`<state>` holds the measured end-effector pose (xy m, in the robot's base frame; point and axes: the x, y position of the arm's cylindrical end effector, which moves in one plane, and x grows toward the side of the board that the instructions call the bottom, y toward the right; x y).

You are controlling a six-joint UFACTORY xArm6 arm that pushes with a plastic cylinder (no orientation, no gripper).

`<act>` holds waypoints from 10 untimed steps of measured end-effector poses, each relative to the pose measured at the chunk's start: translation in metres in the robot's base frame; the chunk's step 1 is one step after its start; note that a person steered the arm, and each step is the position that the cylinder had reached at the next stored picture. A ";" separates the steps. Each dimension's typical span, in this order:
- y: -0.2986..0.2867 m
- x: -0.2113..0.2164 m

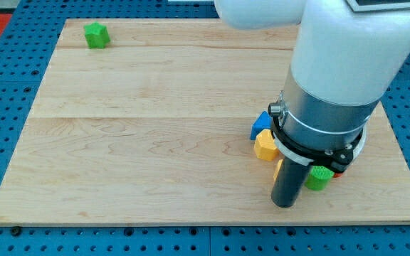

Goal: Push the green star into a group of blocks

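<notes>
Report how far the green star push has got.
Done: no push yet that shows; a green cylinder sits at the edge of the group at the view's lower right, beside a yellow block and a blue block. In hand: my tip rests just left of the cylinder. Left: the whole push of the star to the group; the arm hides the group's far side. The green star sits alone at top left.

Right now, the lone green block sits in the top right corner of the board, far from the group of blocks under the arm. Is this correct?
Not quite. The lone green block sits in the top left corner of the board, as the camera view shows. The rest holds: it is far from the group at the view's lower right, where the blue block and yellow block lie beside my tip.
</notes>
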<state>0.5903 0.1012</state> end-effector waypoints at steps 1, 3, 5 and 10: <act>-0.069 0.005; -0.153 -0.147; -0.157 -0.330; -0.341 -0.335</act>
<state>0.2551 -0.2395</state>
